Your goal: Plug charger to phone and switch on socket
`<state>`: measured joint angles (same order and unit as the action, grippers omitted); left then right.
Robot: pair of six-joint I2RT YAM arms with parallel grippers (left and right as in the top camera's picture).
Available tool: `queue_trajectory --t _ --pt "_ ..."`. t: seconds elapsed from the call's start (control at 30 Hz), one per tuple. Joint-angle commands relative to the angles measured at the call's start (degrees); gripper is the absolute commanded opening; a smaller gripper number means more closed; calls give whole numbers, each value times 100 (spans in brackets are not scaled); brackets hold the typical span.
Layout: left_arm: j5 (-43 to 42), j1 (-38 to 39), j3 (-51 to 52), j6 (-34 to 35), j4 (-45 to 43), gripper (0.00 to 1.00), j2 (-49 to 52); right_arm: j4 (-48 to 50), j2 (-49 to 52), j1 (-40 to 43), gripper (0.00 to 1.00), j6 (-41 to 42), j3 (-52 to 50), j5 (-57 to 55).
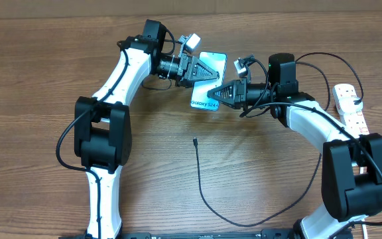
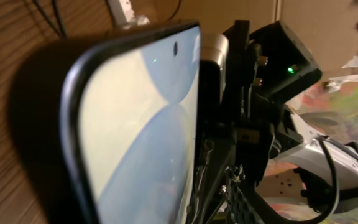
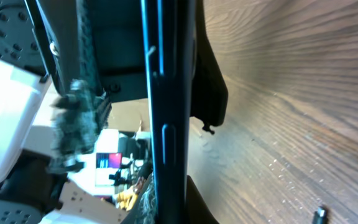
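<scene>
Phone (image 1: 203, 99) is mid-table between the two claws, tilted, with its turquoise screen facing the overhead camera and "Galaxy" text at its lower end. Its underside is clear of the table (image 1: 45, 40).

Right claw (image 1: 215, 93) is clamped tight on the phone's lower right edge. In the right wrist view the phone (image 3: 166, 112) runs edge-on up the frame, with a dark finger (image 3: 207, 87) against its side.

Left claw (image 1: 211, 73) lies over the phone's upper half, its arm on the upper-left side. One of its own fingers shows at the bottom of the left wrist view, where the phone (image 2: 135, 137) fills the near frame. Gripping or only bracketing: cannot tell.

Charger (image 1: 201, 179) lies on the wood below the phone, well apart from it and from both claws. Its plug tip (image 1: 195, 141) is the nearest end and points up toward the phone. The cable trails down, then curves off to the right.

Socket (image 1: 349, 109) is white and lies far right of the phone, beyond the right arm.
</scene>
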<state>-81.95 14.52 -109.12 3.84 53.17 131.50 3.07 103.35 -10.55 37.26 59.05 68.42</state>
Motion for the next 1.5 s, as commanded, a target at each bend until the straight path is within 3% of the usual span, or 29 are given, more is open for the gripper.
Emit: queue_trajectory --t 0.0,0.3,1.07,1.3,1.47 --pt "-866 238 -66 -107 -2 35 -37 -13 -24 -173 4 -153 92 374" --pt "-866 240 -66 -157 -2 23 -37 -17 -24 -164 4 -289 92 702" --pt "-275 251 -66 -562 662 25 -37 -844 -24 105 3 -1058 92 673" --pt "-275 254 -66 -564 769 19 -37 -964 -24 98 3 -1191 92 669" --pt "-278 254 -66 -564 791 9 -37 -966 -24 98 4 -1207 92 603"
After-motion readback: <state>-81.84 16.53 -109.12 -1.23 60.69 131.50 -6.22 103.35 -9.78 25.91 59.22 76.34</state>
